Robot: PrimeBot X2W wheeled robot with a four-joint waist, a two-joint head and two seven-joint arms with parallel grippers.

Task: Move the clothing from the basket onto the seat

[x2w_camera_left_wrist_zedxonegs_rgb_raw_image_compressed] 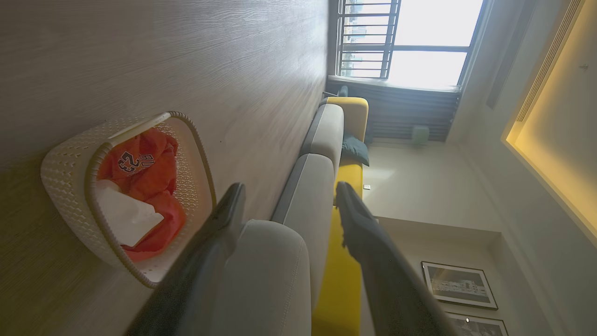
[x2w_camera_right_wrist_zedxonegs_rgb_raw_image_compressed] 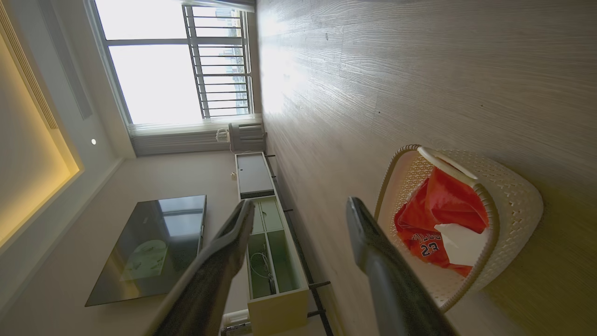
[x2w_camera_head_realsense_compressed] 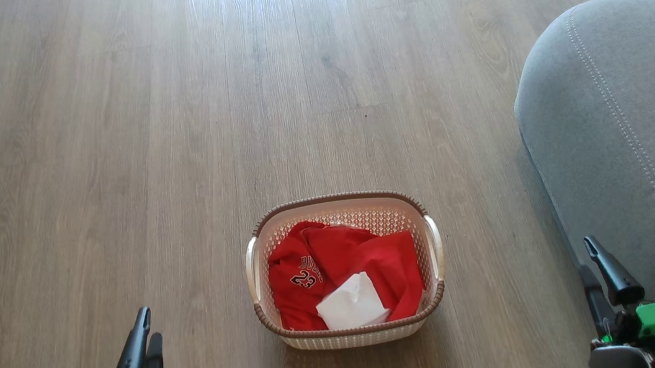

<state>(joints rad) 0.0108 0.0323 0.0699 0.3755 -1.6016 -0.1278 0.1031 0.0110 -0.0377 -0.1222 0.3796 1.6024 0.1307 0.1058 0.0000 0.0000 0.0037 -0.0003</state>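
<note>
Clothing [x2w_camera_head_realsense_compressed: 336, 252] all in basket [x2w_camera_head_realsense_compressed: 337, 198]; my left gripper [x2w_camera_head_realsense_compressed: 148, 325], right gripper [x2w_camera_head_realsense_compressed: 586, 255] released, empty. Next I'd reach in, pinch cloth, lift toward seat [x2w_camera_head_realsense_compressed: 628, 141].

Wood floor [x2w_camera_head_realsense_compressed: 171, 134], window [x2w_camera_right_wrist_zedxonegs_rgb_raw_image_compressed: 149, 70], dark screen [x2w_camera_right_wrist_zedxonegs_rgb_raw_image_compressed: 149, 247]

The cream perforated basket [x2w_camera_head_realsense_compressed: 352, 336], brown-rimmed, stands upright on the wood floor. Crumpled red clothing [x2w_camera_head_realsense_compressed: 342, 254] lies inside, a 23 showing and a white fold on top. The grey seat [x2w_camera_head_realsense_compressed: 627, 128] sits apart to its right.
</note>
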